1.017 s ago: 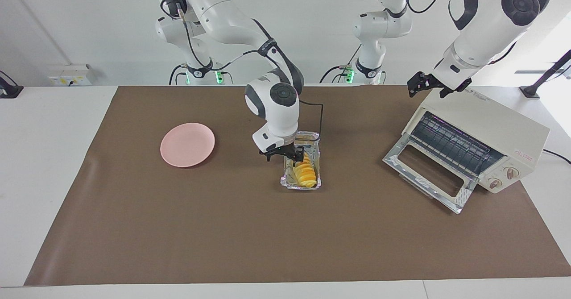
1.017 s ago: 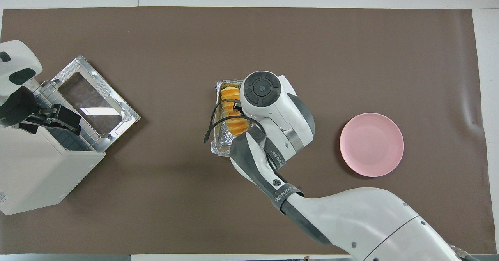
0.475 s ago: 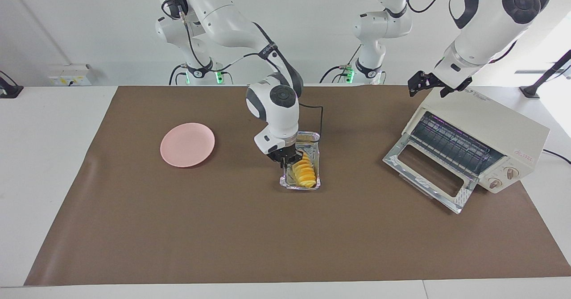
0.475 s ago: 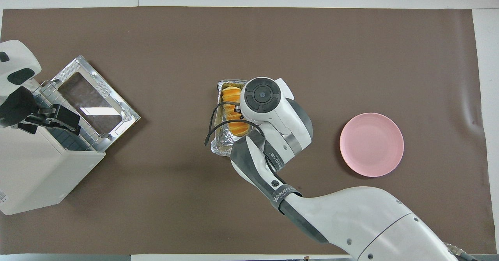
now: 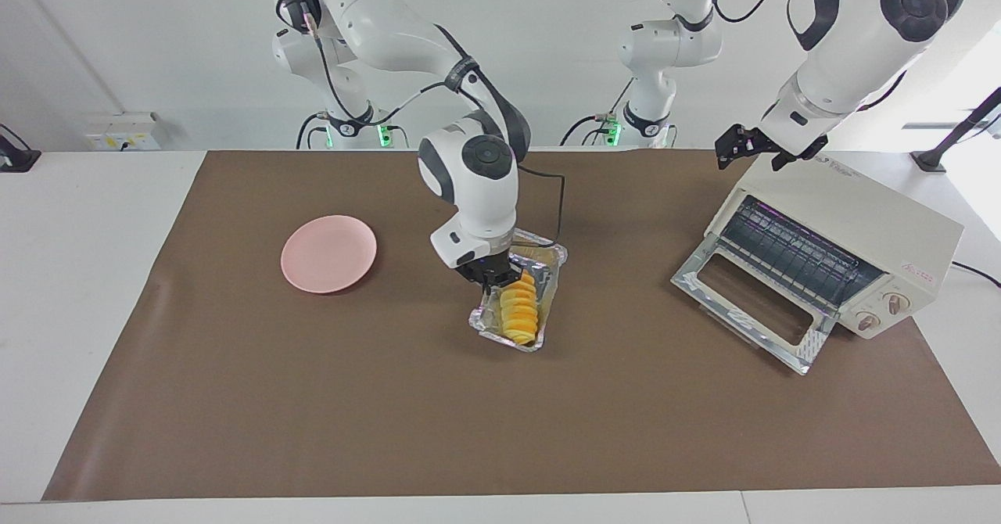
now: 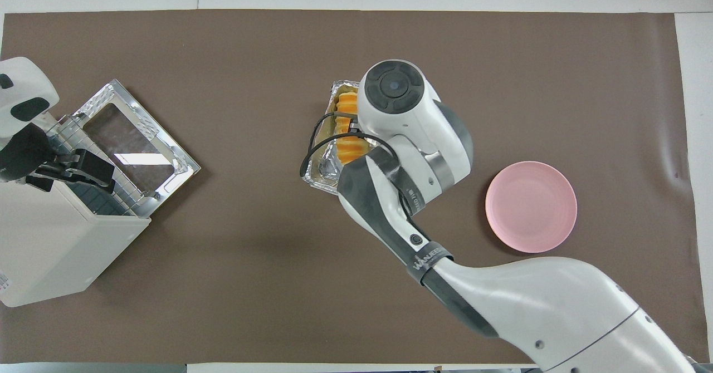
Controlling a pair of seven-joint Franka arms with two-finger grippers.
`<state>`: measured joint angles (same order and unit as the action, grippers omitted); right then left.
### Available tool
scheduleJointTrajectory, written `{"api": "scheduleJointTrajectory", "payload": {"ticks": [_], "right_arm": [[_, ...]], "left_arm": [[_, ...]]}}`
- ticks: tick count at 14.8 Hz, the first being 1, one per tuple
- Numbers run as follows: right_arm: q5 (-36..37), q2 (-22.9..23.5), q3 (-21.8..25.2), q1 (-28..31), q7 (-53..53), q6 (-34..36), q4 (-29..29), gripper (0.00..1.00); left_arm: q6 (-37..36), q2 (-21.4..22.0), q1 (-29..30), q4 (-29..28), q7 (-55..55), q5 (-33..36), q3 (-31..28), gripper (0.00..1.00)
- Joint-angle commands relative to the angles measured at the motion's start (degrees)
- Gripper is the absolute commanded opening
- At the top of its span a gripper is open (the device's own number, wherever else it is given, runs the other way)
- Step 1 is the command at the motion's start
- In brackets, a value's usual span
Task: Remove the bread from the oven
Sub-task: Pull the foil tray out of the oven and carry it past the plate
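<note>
Lowest in the facing frame, at its centre, the foil tray (image 5: pixel 478 319) hangs from the right hand just over the desk (image 5: pixel 313 399) with the bread (image 5: pixel 520 311) lying in it, well apart from the oven (image 5: pixel 852 219). The right hand (image 5: pixel 494 275) is down at the bread's upper end with its fingers drawn together, clamped on the tray's rim as far as we can judge. A second ago those fingers stood spread over the roll. Since then the tray has swung askew and slid lower in the frame, so we think the hand is lifting the foil with the roll in it.

Higher up, toward the right arm's end, the pink plate (image 5: pixel 328 253) lies bare. At the other end the oven's door (image 5: pixel 747 305) hangs open. The left hand (image 5: pixel 752 151) waits over the oven's top corner, fingers apart.
</note>
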<state>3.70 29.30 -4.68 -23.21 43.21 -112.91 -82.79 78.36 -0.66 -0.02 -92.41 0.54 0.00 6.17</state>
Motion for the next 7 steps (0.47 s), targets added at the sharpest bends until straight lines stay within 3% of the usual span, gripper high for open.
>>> {"api": "scheduleJointTrajectory", "payload": {"ticks": [1, 5, 7], "right_arm": [[-3.2, 0.8, -0.9, 9.1, -12.2, 3.7, 4.0, 0.00], [-3.4, 1.2, -0.9, 19.7, -31.5, 0.3, 2.6, 0.00], [-3.5, 3.6, -0.9, 23.5, -38.2, -2.0, 2.6, 0.00]], "left_arm": [[0.5, 1.5, 0.9, -1.5, 0.1, 0.5, 0.7, 1.00], [0.4, 1.5, 0.9, -1.4, 0.1, 0.4, 0.7, 1.00], [0.4, 1.5, 0.9, -1.5, 0.1, 0.4, 0.7, 1.00]]}}
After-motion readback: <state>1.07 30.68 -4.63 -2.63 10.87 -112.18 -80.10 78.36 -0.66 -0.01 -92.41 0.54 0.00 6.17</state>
